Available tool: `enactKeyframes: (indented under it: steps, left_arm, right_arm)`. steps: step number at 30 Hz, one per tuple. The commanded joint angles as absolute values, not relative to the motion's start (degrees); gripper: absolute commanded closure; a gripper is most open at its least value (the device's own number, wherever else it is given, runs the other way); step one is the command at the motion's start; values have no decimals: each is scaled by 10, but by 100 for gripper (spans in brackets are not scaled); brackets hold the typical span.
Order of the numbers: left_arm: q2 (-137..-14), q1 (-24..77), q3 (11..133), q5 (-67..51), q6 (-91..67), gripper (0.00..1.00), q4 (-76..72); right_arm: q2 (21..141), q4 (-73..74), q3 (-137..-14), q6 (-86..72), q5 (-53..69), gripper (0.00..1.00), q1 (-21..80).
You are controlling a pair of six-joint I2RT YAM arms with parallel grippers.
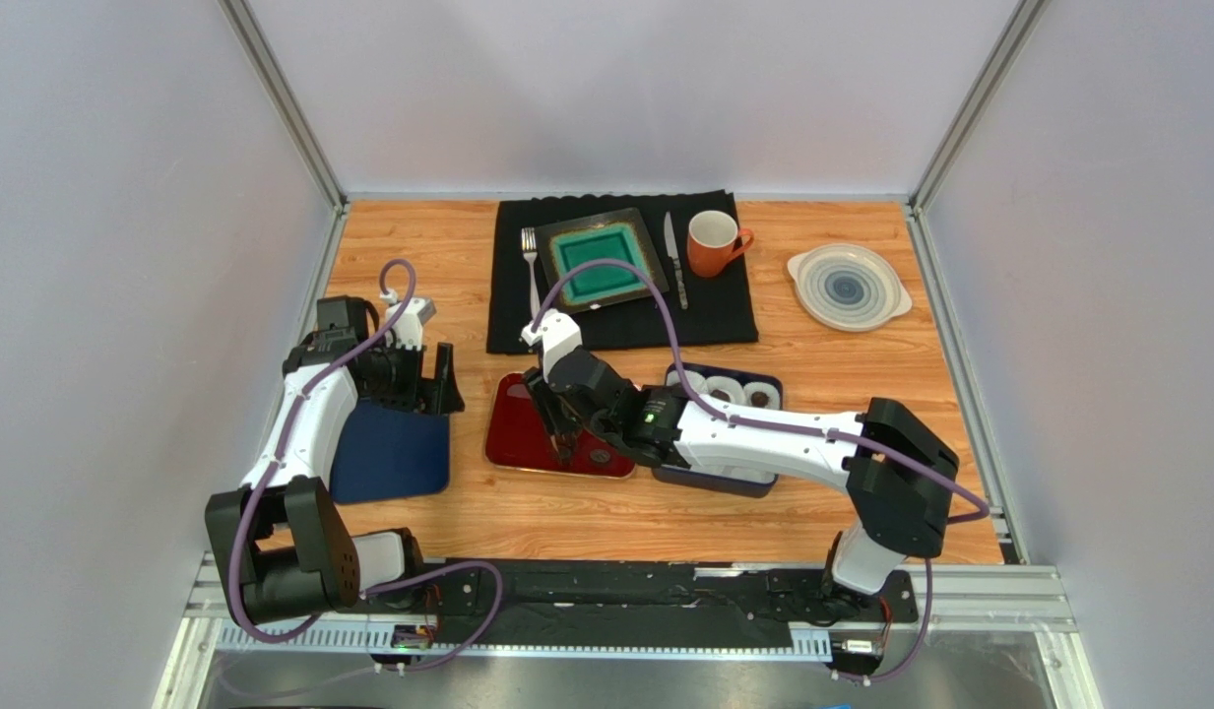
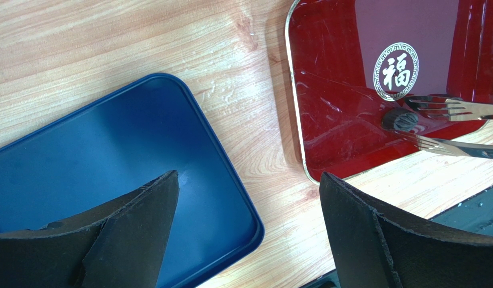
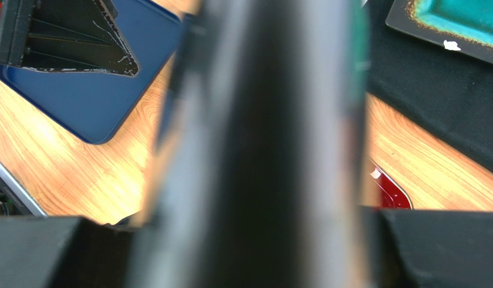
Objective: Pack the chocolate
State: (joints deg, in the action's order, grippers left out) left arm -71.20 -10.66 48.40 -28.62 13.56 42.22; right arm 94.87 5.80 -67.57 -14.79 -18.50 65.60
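Now right fingers [image 3: 441, 249] clamp tongs [image 2: 453, 109], tips pinching dark chocolate [image 2: 400, 120] on red tray [image 2: 339, 72], likely to avoid crushing; left fingers [image 2: 134, 240] spread wide, empty, parked over blue tray [image 2: 80, 168].

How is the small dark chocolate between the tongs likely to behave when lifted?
The chocolate is small and round, so it is probably light, and it may roll if it drops onto the glossy red tray. The tongs meet it only with thin metal prongs, so it could slip out.
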Motion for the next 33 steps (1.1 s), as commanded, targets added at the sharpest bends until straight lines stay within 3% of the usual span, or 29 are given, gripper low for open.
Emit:
enactKeyframes:
  steps: [1, 9, 15, 33]
  left_arm:
    - [-697, -111, 504, -293, 145, 4, 422]
    - [-695, -111, 503, -290, 149, 4, 424]
    - [-696, -112, 502, -287, 150, 4, 423]
    - [-697, -116, 500, -290, 151, 4, 422]
  right_arm:
    - [957, 24, -701, -150, -192, 58, 660]
    - [966, 25, -698, -153, -196, 58, 659]
    - [938, 32, -700, -138, -221, 69, 659]
    - [591, 185, -553, -132, -349, 72, 613]
